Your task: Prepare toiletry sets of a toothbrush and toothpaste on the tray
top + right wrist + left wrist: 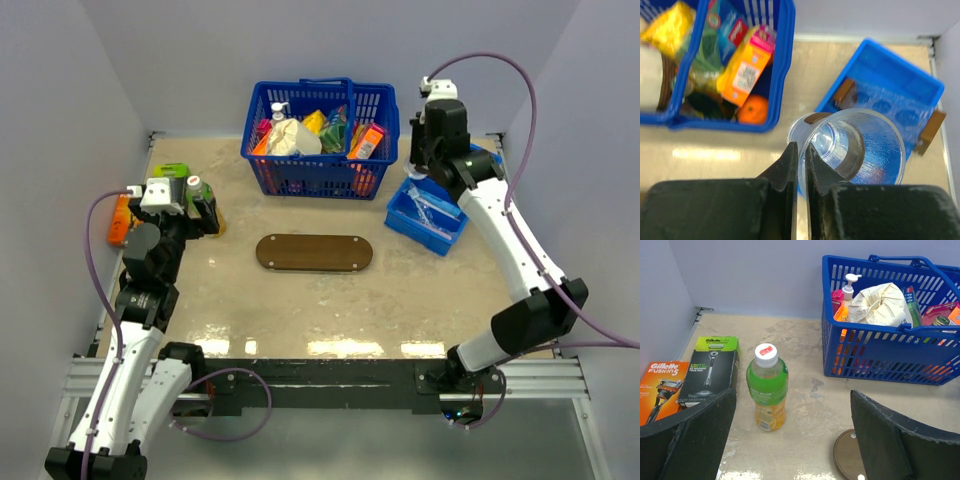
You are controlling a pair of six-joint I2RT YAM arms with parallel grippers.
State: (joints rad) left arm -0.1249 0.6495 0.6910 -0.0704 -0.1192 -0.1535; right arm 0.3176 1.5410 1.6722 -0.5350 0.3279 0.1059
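Note:
The dark brown oval tray [314, 252] lies bare at the table's middle; its left end shows in the left wrist view [847, 460]. My right gripper [801, 150] is shut on the rim of a clear glass cup [865, 145], one finger inside and one outside. It holds the cup over the near corner of the blue bin [910, 75]. From above, this gripper [420, 172] hangs over the bin [400, 214], where slim pale wrapped items [437, 210] lie. I cannot pick out a toothbrush among them. My left gripper [792, 392] is open and empty, left of the tray.
A blue basket [320, 135] full of goods stands at the back centre. A green-and-orange drink bottle [767, 385] stands just ahead of my left fingers. A green razor box [710, 367] and an orange one [662, 387] lie at the far left by the wall.

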